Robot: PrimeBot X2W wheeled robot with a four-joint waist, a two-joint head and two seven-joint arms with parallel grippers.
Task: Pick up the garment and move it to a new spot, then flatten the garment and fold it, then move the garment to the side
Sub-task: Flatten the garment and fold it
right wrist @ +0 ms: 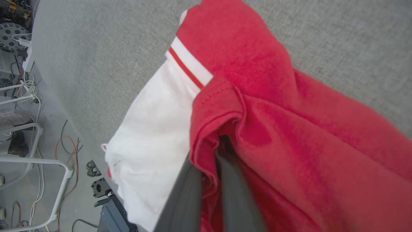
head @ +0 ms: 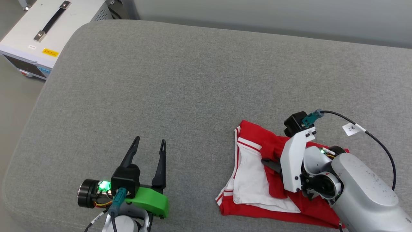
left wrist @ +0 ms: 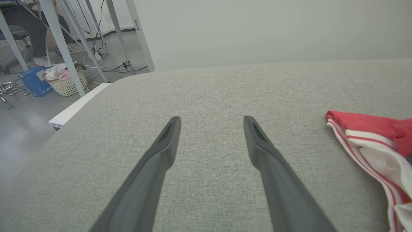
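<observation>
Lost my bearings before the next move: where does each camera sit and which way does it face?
Head: up on the robot, looking forward and down at the grey cushion; open left gripper lower left, right gripper and pale forearm lower right on the shirt.
Left wrist: low, looking along the left gripper across the cushion toward the wall; a basket on the floor at left.
Right wrist: looking down the shut right gripper, clamped on a red fold.
Shared: all three show the shirt on the cushion.
</observation>
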